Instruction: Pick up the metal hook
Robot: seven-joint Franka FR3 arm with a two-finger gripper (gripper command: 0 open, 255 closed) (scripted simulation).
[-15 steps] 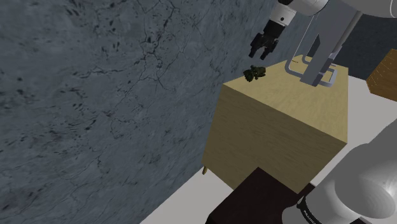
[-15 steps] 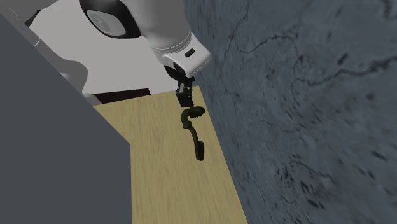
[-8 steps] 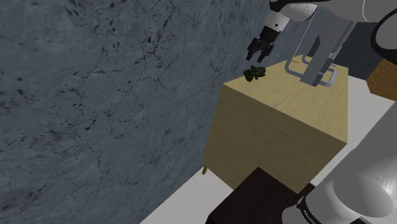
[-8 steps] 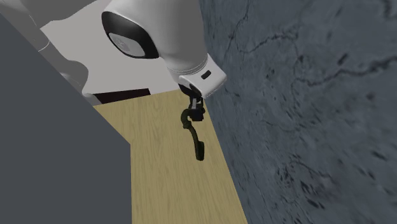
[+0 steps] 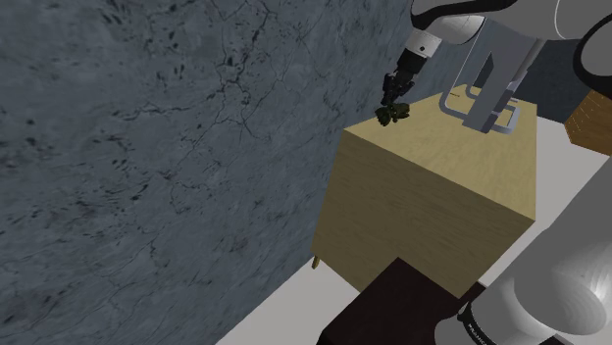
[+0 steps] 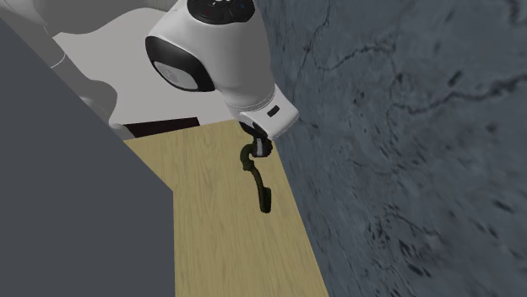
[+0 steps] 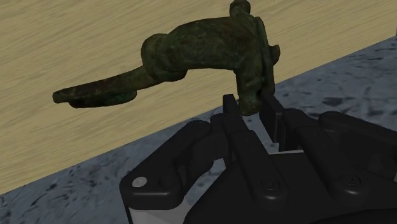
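The hook [image 5: 394, 113] is a dark greenish, tarnished metal piece lying on the light wooden cabinet top [image 5: 441, 186], close to the edge by the stone wall. In the second exterior view the hook [image 6: 259, 184] stretches along that edge, with its curved end under my hand. My gripper [image 5: 397, 92] is down on the curved end. Through the wrist view, the two black fingers [image 7: 232, 109] clasp the hook's [image 7: 197, 51] rounded end between them, so my gripper [image 7: 252, 105] is shut on it. The hook's flat tail still rests on the wood.
A grey marbled wall [image 5: 147, 147] runs right beside the cabinet edge. A white metal frame [image 5: 485, 106] stands on the cabinet behind the hook. My dark stand [image 5: 392, 304] sits in front of the cabinet. A grey panel [image 6: 67, 219] borders the cabinet top's other side.
My gripper came down from above the hook onto its curved end and shut on it. The hook lies where it was.
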